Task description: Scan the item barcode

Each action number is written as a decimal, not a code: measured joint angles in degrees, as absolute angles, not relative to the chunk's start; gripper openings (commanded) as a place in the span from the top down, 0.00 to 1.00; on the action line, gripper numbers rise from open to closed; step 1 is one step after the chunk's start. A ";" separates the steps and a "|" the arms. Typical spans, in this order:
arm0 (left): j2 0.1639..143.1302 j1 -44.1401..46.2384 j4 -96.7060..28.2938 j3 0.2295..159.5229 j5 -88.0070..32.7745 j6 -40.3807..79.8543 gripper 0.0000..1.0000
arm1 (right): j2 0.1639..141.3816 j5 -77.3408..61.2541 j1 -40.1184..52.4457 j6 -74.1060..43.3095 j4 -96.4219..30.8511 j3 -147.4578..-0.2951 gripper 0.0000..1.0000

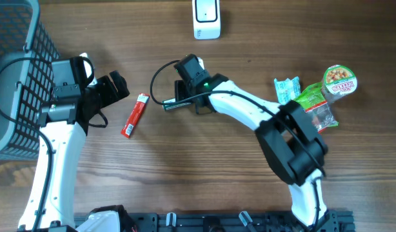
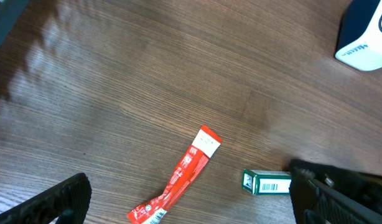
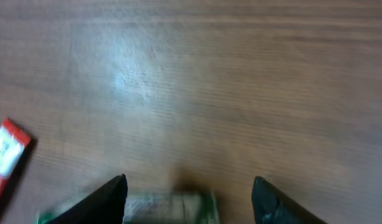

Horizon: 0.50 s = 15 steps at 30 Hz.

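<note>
Hovers with left tool (image 1: 120, 90) wide open beside sachet (image 1: 135, 116), straddles box (image 2: 269, 182) on tabletop (image 1: 217, 167) with right tool (image 3: 189, 182) open.

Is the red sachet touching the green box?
Apart. The left wrist view shows the red sachet and the green box lying side by side with a plain gap between them.

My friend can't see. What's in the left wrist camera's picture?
A long red packet lies on a brown wooden table, with a small green box showing a barcode beside it. A white device sits in the top right corner.
</note>
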<state>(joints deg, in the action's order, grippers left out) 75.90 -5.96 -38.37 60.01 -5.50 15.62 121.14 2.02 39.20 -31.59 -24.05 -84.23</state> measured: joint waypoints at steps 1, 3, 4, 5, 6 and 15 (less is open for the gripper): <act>75.90 -5.96 -38.35 60.01 -5.50 15.62 0.00 | 119.96 2.02 39.20 -31.57 -25.82 -84.18 0.35; 75.90 -5.96 -38.35 60.01 -5.50 15.62 0.00 | 117.82 2.17 39.20 -31.38 -28.91 -84.16 0.34; 75.90 -5.96 -38.35 60.01 -5.50 15.62 0.00 | 116.75 2.15 39.20 -31.14 -30.68 -84.14 0.34; 75.90 -5.96 -38.35 60.01 -5.50 15.62 0.00 | 116.01 2.09 39.20 -30.68 -32.32 -84.14 0.34; 75.90 -5.96 -38.35 60.01 -5.50 15.62 0.00 | 115.24 1.91 39.20 -30.00 -34.06 -84.14 0.34; 75.90 -5.96 -38.35 60.01 -5.50 15.62 0.00 | 113.78 -8.01 36.97 -14.41 -36.01 -84.29 0.33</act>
<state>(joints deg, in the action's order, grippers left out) 75.90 -5.96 -38.35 60.01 -5.50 15.62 113.78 -8.01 36.97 -14.41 -36.01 -84.29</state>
